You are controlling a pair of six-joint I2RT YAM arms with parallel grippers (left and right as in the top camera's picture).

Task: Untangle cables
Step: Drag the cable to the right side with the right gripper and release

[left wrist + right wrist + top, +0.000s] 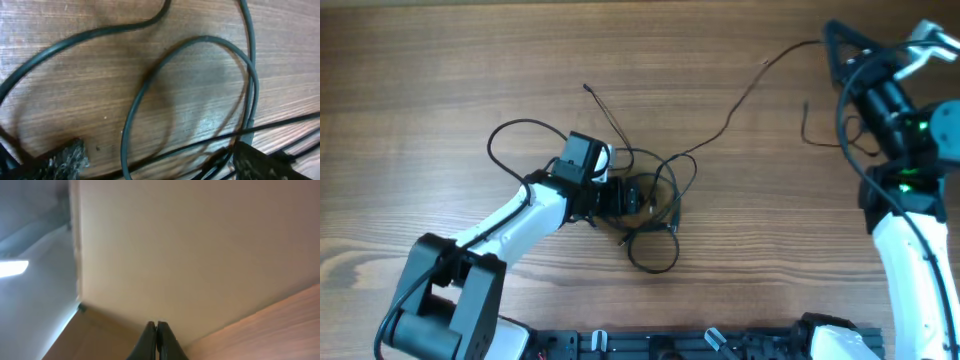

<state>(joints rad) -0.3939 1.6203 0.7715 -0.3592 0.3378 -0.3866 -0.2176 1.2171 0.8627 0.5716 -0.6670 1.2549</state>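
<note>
Overhead view: a wooden table point(440, 60) seen from above, with two white robot arms that I am driving from a distance. The cables point(655, 200) lie near the middle of the table as a loose knot of very thin black wire. One loop sags toward the near edge, and one free end reaches up and to the left, lying straight on the wood. A single strand leaves the knot and runs up and to the right, all the way to the right gripper point(832, 42) at the far right corner of the table.

My left gripper point(625, 197) is low over the left side of the knot. Its wrist camera shows the fingers point(67, 157) spread wide, one at each lower corner of the picture. Curved loops of cable point(200, 42) lie flat on the wood between and beyond them. Nothing is pinched.

Through the right wrist camera, the right gripper's two fingers are pressed tightly together, pointing at a plain beige wall point(200, 245) beyond the table edge. No wire shows between them from that angle, so I cannot tell whether the strand is actually held.
</note>
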